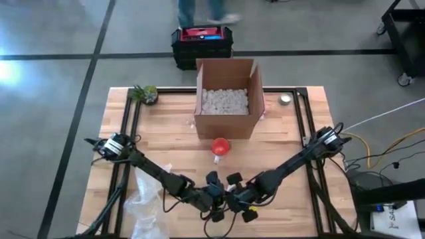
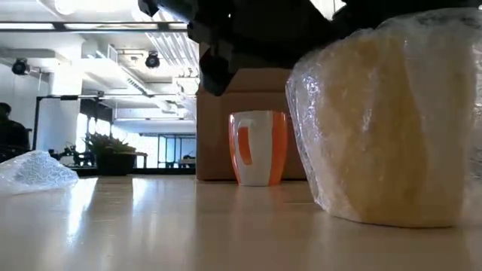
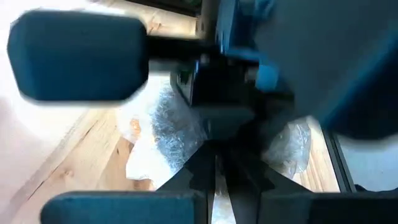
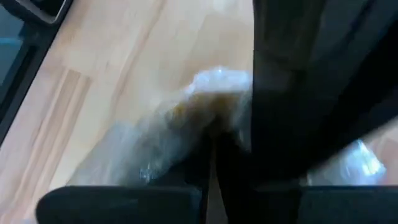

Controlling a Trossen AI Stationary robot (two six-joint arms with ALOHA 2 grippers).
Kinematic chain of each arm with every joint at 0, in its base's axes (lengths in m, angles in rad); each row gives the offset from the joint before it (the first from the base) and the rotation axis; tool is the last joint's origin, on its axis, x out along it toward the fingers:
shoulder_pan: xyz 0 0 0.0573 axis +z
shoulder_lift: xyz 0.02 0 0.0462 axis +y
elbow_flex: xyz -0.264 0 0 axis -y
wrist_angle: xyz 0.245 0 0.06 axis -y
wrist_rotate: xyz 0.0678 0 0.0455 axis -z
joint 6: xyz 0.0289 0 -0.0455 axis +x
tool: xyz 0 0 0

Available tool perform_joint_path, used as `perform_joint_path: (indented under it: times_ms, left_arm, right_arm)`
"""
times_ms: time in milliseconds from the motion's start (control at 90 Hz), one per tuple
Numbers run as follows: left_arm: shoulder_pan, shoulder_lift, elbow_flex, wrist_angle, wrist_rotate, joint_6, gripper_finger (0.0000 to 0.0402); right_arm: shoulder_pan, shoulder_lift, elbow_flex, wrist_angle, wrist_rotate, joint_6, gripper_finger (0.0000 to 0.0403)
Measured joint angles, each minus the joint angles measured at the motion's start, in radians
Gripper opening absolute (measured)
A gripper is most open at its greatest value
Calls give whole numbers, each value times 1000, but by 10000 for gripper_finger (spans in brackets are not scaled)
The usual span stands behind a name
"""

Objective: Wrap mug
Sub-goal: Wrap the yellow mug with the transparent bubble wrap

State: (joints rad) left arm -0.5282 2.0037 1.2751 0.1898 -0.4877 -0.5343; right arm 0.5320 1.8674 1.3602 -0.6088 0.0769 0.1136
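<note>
Meeting at the near edge of the wooden table (image 1: 172, 143), the left gripper (image 1: 214, 192) and the right gripper (image 1: 234, 192) are hovering close together, almost touching, over a bundle that the high view hides beneath them. In the low view that bundle is showing as a wrapped mug (image 2: 384, 124) — a pale, yellowish shape covered in clear crinkled plastic — sitting on the tabletop at the near right, with dark gripper parts hanging over its top. Whether either gripper's fingers are apart or pressed onto the wrap is impossible to tell, since both wrist views are crowded by dark, blurred hardware in front of the plastic.

An orange-and-white mug (image 2: 257, 147) is standing upright and unwrapped farther back, near the middle of the table, just in front of an open cardboard box (image 1: 227, 98) that is holding white packing peanuts (image 1: 224, 101). A loose sheet of bubble wrap (image 1: 147, 202) is lying at the near left, beside the left arm. A small potted plant (image 1: 146, 94) is sitting at the far left corner, and a small round item (image 1: 285, 99) — possibly a roll of tape — is resting at the far right.
</note>
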Motion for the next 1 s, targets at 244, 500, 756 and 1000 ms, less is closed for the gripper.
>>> perform_joint_path:
  times_ms: [244, 500, 756, 1000]
  left_arm:
    - [0, 0, 0, -2, 0, 2, 20]
    - [0, 0, 0, -2, -1, 2, 20]
    - [1, 0, 0, 3, -3, 2, 20]
    - [0, 0, 1, 5, 3, 2, 20]
  right_arm:
    - [-1, -147, 3, -103, 30, -13, 14]
    - [-2, -124, -45, -54, 135, -23, 14]
    - [1, -9, -80, -9, 150, 1, 14]
    - [4, -8, -44, -21, 90, -41, 13]
